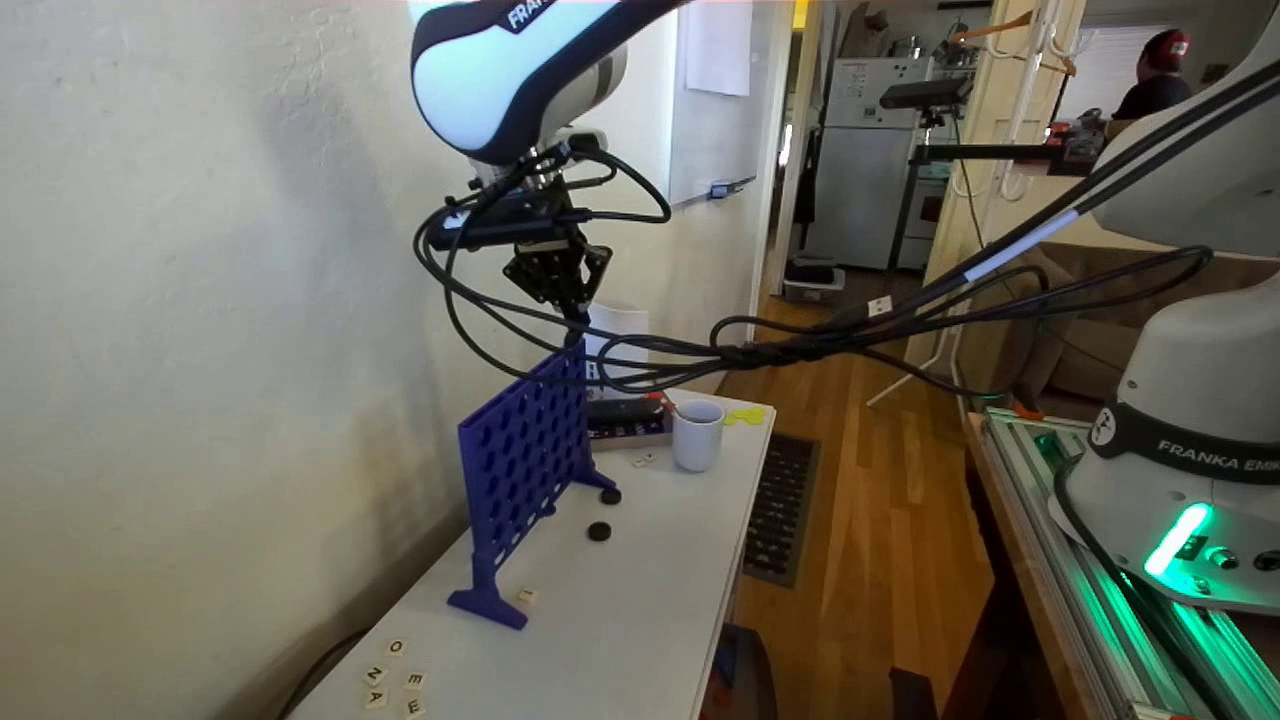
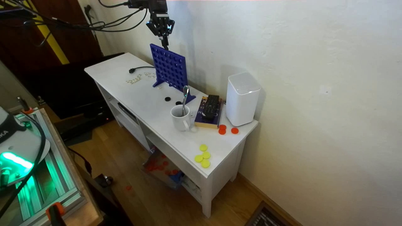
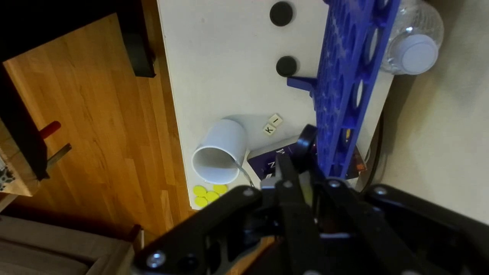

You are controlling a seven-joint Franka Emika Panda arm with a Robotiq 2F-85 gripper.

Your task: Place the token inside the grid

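A blue game rack (image 2: 170, 67) stands upright along the wall-side edge of the white table (image 2: 150, 106), and the robot's gripper (image 2: 164, 40) hangs at its top, toward the end nearer the book (image 2: 201, 111). Its fingers stand close together; in the wrist view they look pinched on a dark disc (image 3: 304, 142), edge-on, which I take for a black token. Whether it touches the rack, I can't tell. Two black tokens (image 3: 286, 66) lie flat, one just beside a foot of the rack. A white mug (image 2: 181, 118) stands near the long room-side edge; four yellow tokens (image 2: 205, 163) lie at the corner past it. Three red tokens (image 2: 235, 130) lie near the wall-side corner, and letter tiles (image 1: 396, 647) toward the opposite short edge.
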